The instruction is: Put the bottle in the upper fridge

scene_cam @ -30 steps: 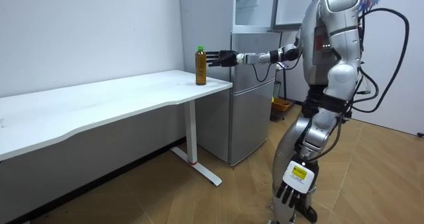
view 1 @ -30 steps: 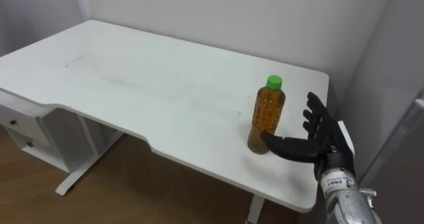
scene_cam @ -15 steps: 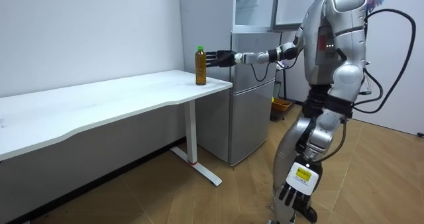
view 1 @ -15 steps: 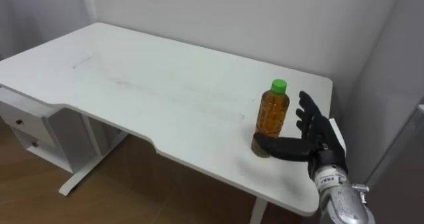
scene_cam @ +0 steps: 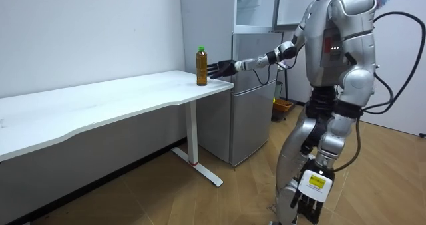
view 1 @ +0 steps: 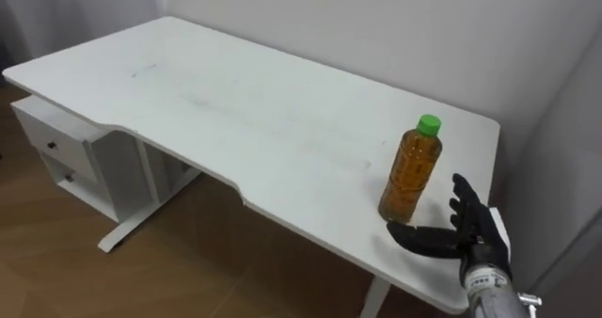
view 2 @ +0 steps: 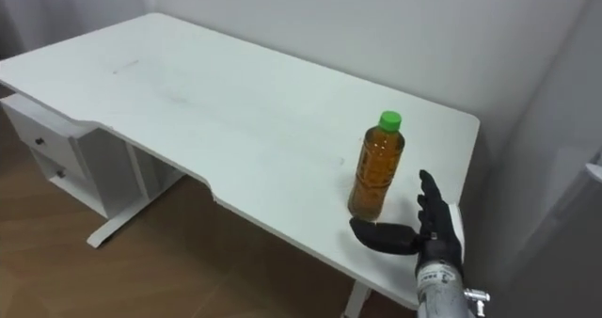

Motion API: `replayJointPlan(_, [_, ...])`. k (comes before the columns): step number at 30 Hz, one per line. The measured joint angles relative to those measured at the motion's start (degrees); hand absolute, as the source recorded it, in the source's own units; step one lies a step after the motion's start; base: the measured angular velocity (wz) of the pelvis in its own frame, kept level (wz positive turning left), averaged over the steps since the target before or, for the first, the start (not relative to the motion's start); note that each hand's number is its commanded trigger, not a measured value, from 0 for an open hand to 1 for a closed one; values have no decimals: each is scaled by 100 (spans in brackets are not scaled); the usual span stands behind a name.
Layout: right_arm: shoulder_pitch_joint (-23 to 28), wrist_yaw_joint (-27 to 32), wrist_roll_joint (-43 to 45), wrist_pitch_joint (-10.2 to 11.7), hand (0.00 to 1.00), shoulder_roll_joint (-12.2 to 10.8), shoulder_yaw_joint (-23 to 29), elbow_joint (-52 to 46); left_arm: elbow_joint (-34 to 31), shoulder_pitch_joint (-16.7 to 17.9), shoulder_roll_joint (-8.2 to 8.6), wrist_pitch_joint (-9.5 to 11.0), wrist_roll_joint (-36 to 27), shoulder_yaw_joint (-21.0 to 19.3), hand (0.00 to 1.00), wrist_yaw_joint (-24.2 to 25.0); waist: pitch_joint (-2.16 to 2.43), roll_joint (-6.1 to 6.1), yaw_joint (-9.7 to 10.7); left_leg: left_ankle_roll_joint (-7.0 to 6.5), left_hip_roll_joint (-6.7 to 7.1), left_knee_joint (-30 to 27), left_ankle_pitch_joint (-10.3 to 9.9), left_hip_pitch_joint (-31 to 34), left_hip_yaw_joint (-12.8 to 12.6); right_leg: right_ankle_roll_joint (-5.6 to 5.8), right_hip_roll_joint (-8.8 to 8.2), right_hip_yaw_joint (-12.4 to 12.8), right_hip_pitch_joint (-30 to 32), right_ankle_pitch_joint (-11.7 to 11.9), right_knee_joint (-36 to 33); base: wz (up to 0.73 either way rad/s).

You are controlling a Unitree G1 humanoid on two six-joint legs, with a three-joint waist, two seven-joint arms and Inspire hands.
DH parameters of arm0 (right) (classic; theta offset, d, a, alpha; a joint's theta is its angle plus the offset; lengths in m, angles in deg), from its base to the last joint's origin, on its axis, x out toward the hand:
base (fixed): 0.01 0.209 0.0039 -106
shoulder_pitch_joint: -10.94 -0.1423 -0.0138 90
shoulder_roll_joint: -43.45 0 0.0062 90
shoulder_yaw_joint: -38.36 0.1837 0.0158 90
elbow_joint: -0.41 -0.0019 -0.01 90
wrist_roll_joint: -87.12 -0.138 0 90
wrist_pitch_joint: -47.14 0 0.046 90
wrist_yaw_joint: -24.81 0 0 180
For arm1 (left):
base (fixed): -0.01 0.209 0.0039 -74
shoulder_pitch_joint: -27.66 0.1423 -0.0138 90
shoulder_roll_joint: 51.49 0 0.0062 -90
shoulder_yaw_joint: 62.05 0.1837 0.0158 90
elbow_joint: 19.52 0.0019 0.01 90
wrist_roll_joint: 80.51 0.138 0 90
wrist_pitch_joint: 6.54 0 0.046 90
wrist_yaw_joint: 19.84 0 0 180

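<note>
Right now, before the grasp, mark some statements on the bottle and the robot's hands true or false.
1. The bottle stands upright on the white table. True.
2. Its cap is red. False: it is green.
3. The right hand is open beside the bottle, not curled round it. True.
4. The bottle stands above the drawer unit. False: it is near the table's opposite end, by the robot's right.
5. The left hand holds the bottle. False: it hangs low beside the robot's leg in the room view, away from the table.
</note>
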State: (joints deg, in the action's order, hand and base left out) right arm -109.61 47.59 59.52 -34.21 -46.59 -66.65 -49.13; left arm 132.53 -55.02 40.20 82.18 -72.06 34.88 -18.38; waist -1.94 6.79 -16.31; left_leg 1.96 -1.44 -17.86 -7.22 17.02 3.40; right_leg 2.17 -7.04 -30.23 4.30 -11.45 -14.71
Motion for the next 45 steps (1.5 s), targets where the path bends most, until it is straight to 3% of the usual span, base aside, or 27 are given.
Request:
replayJointPlan(4, [-309, -61, -385, 7, 0, 1, 4, 577, -23, 3, 10, 17, 6, -5, 0, -2, -27, 1, -145, -11, 26, -15, 11, 26, 51, 0, -18, -58, -8, 0, 3, 7])
replayJointPlan(8, [-326, -67, -364, 34, 0, 28, 74, 619, -35, 25, 12, 12, 7, -5, 0, -7, -56, 3, -145, -13, 47, -66, 12, 101, 123, 3, -22, -137, 3, -2, 0, 10])
replayJointPlan(15, [-326, -36, -346, 130, 0, 55, 107, 673, -186, 45, 12, 7, 4, -4, 0, -105, -58, 6, -160, -39, 90, -92, 38, 194, 148, 7, -57, -142, 84, -6, -28, 1])
replayJointPlan(31, [-439, -3, -372, 112, 0, 282, 50, 704, -250, 109, -7, 33, -12, 0, 0, -95, -81, 95, -335, -53, 102, -129, 87, 354, 158, 3, -79, -124, 281, -6, -102, -1])
replayJointPlan(34, [-528, 11, -383, -7, 0, 282, 38, 704, -244, 108, -27, 38, -190, 3, 0, -79, -87, 112, -347, -53, 102, -133, 87, 353, 158, 3, -79, -118, 283, -6, -110, 0])
replayJointPlan(45, [-838, 72, -534, -117, 0, 282, 39, 703, -222, 230, -46, 32, -214, 0, 0, -82, -87, 114, -441, -55, 102, -203, 87, 353, 170, 1, -88, -98, 286, -7, -194, 0])
